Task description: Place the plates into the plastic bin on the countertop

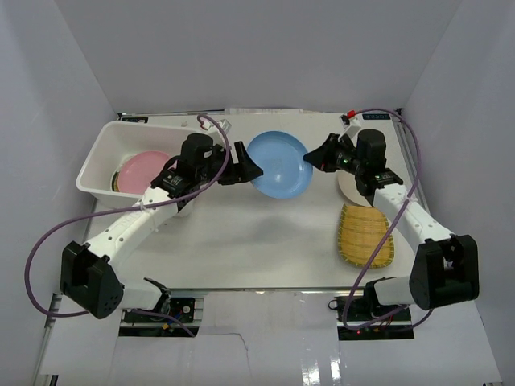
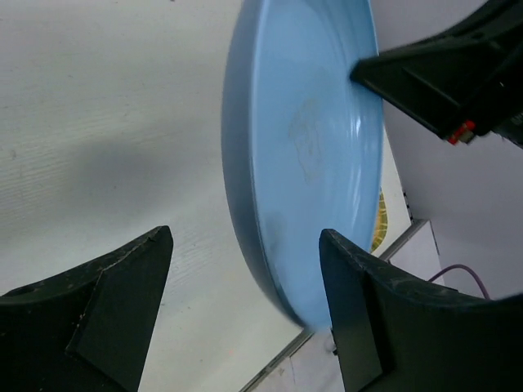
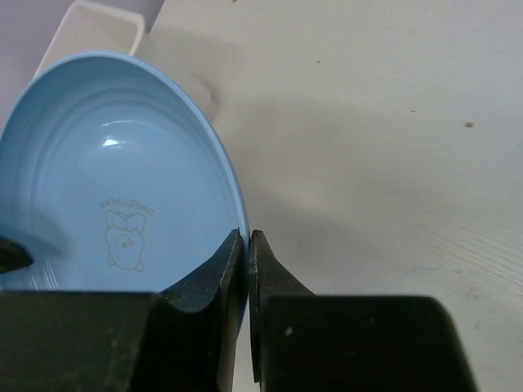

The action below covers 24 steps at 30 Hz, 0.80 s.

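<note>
The blue plate [image 1: 278,165] hangs tilted above the countertop [image 1: 241,241], between both grippers. My right gripper [image 1: 311,158] is shut on its right rim, and the right wrist view shows the jaws [image 3: 248,237] pinching the rim of the blue plate [image 3: 114,188]. My left gripper [image 1: 249,170] is open at the plate's left rim. In the left wrist view the rim of the blue plate [image 2: 310,139] sits between the spread fingers, close to the right one [image 2: 351,302]. The plastic bin [image 1: 100,157] at the far left holds a pink plate [image 1: 145,169] with a yellow edge showing under it.
A yellow woven-look rectangular plate [image 1: 366,235] lies on the right of the countertop, beside my right arm. A cream plate [image 1: 348,189] lies partly under the right forearm. The bin's corner [image 3: 98,20] shows beyond the blue plate. White walls close in on three sides.
</note>
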{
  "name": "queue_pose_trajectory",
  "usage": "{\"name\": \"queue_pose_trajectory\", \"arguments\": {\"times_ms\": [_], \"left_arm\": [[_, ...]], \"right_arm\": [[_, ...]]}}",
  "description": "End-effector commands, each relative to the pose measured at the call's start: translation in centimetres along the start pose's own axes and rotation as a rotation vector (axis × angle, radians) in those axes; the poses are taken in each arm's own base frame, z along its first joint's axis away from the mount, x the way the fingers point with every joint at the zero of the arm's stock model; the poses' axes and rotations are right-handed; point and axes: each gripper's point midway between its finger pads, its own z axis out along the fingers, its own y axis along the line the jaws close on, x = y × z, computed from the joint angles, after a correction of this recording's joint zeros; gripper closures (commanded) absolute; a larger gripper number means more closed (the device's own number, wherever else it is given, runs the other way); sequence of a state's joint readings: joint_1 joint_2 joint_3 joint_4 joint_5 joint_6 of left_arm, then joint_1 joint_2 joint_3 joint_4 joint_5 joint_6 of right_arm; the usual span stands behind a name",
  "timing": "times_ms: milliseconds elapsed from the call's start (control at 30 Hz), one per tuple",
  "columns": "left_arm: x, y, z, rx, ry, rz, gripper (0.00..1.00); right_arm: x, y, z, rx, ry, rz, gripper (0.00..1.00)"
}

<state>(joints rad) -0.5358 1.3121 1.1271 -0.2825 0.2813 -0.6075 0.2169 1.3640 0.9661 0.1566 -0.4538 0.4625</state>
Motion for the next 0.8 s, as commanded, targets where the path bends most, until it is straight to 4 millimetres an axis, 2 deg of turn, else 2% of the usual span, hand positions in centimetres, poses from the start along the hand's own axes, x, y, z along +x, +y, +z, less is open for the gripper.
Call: {"name": "queue_pose_trajectory", "arguments": {"times_ms": [0,33,67,133,167,200,267,300,400,433,500,567,600,633,667,700,733,767], "left_arm": [[-2.7,-1.0,-0.6,0.006,-0.100,0.030,0.18],[-2.6,-0.8,-0.6,0.003,-0.104,0.030,0.20],[-2.8,-0.9,-0.7,0.002,-0.113,0.034,0.35],[-2.5,0.0,-0.6,-0.035,-0.112,0.042,0.51],[-2.5,0.4,-0.6,-0.050,-0.111,0.045,0.71],[-2.6,0.9,-0.7,-0.080,-0.122,0.046,0.79],[-2.9,1.5,-1.2,-0.117,-0.141,0.053,0.90],[-3.4,1.5,-1.7,-0.130,-0.164,0.062,0.95],[-6.0,2.5,-3.4,-0.240,-0.253,0.102,1.00],[-7.2,3.9,-4.2,-0.314,-0.295,0.109,1.00],[-9.2,4.9,-5.8,-0.360,-0.356,0.091,1.00],[-12.1,9.5,-9.2,-0.445,-0.447,-0.001,1.00],[-11.5,9.2,-9.0,-0.420,-0.432,-0.015,1.00],[-12.6,11.8,-10.9,-0.457,-0.474,-0.063,1.00],[-12.1,13.7,-11.6,-0.489,-0.480,-0.112,1.00],[-12.2,15.3,-12.6,-0.525,-0.504,-0.145,1.00],[-12.7,17.2,-14.7,-0.555,-0.548,-0.183,1.00],[-11.8,18.8,-15.2,-0.569,-0.542,-0.230,1.00]], "right_arm": [[-0.6,3.8,-1.1,-0.094,-0.023,-0.032,0.92],[-0.7,4.4,-1.5,-0.100,-0.031,-0.042,0.92],[-0.6,4.7,-1.6,-0.104,-0.030,-0.045,0.92],[-0.3,4.8,-2.0,-0.106,-0.030,-0.045,0.92],[-0.3,4.8,-2.1,-0.103,-0.034,-0.044,0.92],[-0.1,4.7,-2.1,-0.099,-0.033,-0.043,0.87],[-0.3,4.0,-2.0,-0.061,-0.041,-0.043,0.66],[0.0,3.5,-1.9,-0.037,-0.027,-0.036,0.46],[-0.1,1.6,-1.7,0.024,-0.027,-0.022,0.21],[-0.4,0.1,-1.9,0.066,-0.043,-0.008,0.17],[-0.8,-2.0,-2.3,0.125,-0.062,0.028,0.16],[-1.8,-7.2,-4.2,0.263,-0.120,0.098,0.17],[-2.0,-8.7,-4.8,0.310,-0.138,0.114,0.18],[-1.5,-10.4,-5.4,0.362,-0.146,0.135,0.18],[-1.8,-12.2,-6.4,0.419,-0.169,0.150,0.19],[-2.3,-14.8,-8.1,0.514,-0.214,0.170,0.19],[-1.8,-16.4,-9.0,0.574,-0.226,0.186,0.20],[-1.9,-17.7,-10.0,0.636,-0.250,0.191,0.20]]}}
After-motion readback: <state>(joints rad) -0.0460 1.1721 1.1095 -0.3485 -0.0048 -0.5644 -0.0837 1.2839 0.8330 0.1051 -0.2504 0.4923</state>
